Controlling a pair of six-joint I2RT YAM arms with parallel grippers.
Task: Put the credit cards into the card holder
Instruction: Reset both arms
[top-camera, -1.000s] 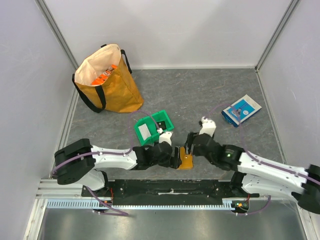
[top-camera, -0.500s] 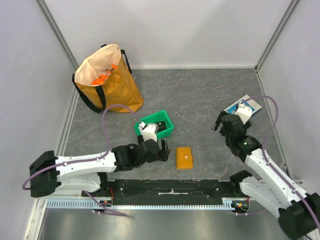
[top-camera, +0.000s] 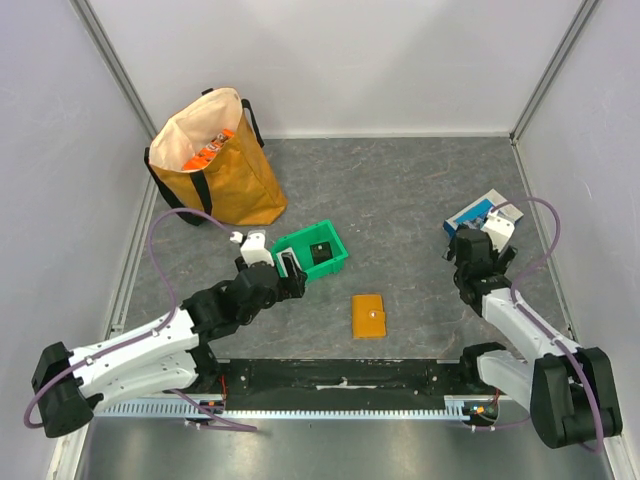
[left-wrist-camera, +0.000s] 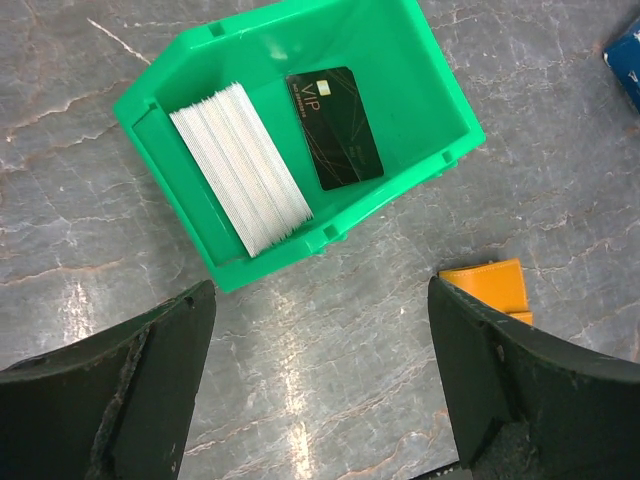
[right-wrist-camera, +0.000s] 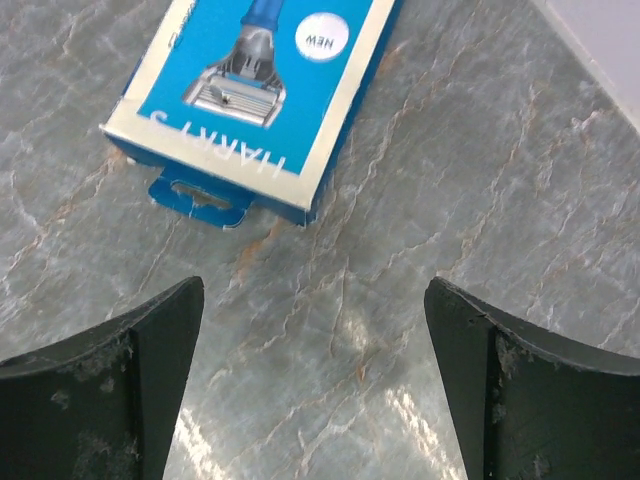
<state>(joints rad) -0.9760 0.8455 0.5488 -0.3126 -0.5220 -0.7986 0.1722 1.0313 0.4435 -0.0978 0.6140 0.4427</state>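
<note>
Finding: the left tool (left-wrist-camera: 320, 292) stands wide, its jaws fully spread and holding nothing. It hovers just short of the near wall of the green bin (left-wrist-camera: 440, 110), and the credit cards lie straight ahead of it inside that bin.

The black card (left-wrist-camera: 333, 127) lies flat on the bin floor, on the right-hand side as your left wrist camera sees it. Its long axis runs away from the tool with a slight lean to the left. Beside it on the left, the white cards (left-wrist-camera: 240, 165) sit packed as one stack with their edges showing, on much the same line.

The card holder (top-camera: 368, 316) lies closed on the table (top-camera: 400, 190), apart from the bin and between the two arms. From the left wrist, only its corner shows at the lower right.

The right tool (right-wrist-camera: 312, 300) is likewise wide and empty. It faces the blue-and-white box (right-wrist-camera: 250, 100) at the far right, well apart from both bin and holder.

Assessment: the left arm is clearly the nearer to the cards, so you should expect the pick to fall to it. The bin walls crowd the approach, and a flat card offers little edge to pinch. The holder appears shut, so in my judgement it needs opening before any card goes in.
</note>
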